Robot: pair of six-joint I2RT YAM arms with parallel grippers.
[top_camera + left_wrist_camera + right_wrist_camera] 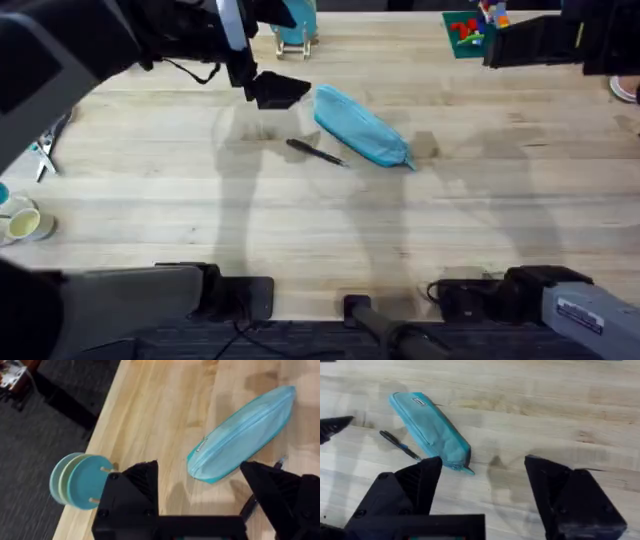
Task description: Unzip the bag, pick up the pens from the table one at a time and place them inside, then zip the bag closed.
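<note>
Bag (362, 127) lies zipped, diagonal at upper centre of table (300, 220); one pen (315, 151) just beside its lower-left flank. Left pincer (272, 90) wide, empty, near bag's upper-left end. Right pincer (482, 487) wide, empty. Judgement: pouch soft, light, will slide; pin one end, pull the zip tab. Open table below.
</note>
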